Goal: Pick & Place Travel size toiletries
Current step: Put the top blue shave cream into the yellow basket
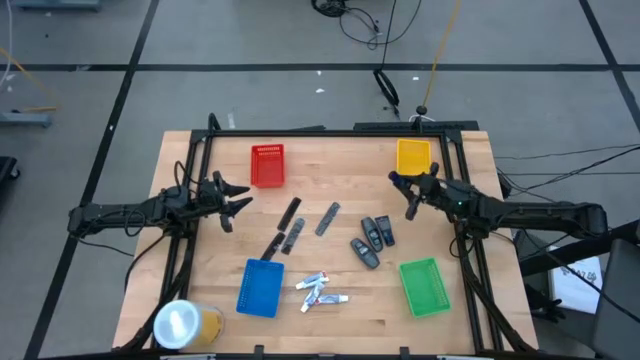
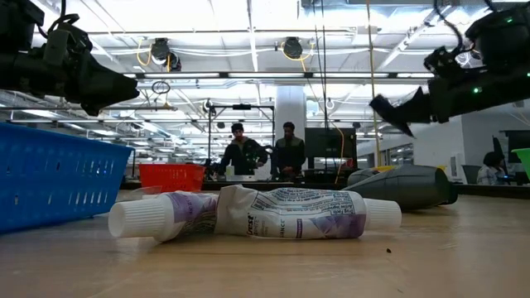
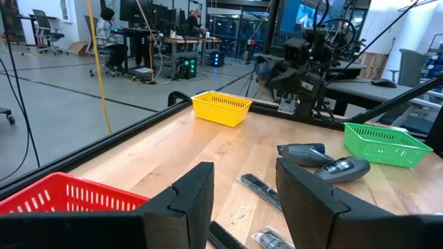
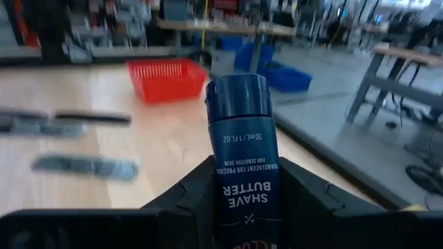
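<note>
The right jaws (image 4: 239, 197) clamp a dark-blue shave butter bottle (image 4: 243, 166) above the surface (image 1: 330, 305), beside the yellow tray (image 1: 413, 156) at the far right corner. The left jaws (image 3: 242, 200) hang part open, empty, beside the red tray (image 1: 267, 165).

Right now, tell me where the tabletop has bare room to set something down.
Bare wood lies between the red tray and yellow tray, and between the toothpaste tubes and green tray. The middle is crowded: combs and dark oval pieces lie close together. The white-lidded tub fills the corner beside the blue tray.
</note>
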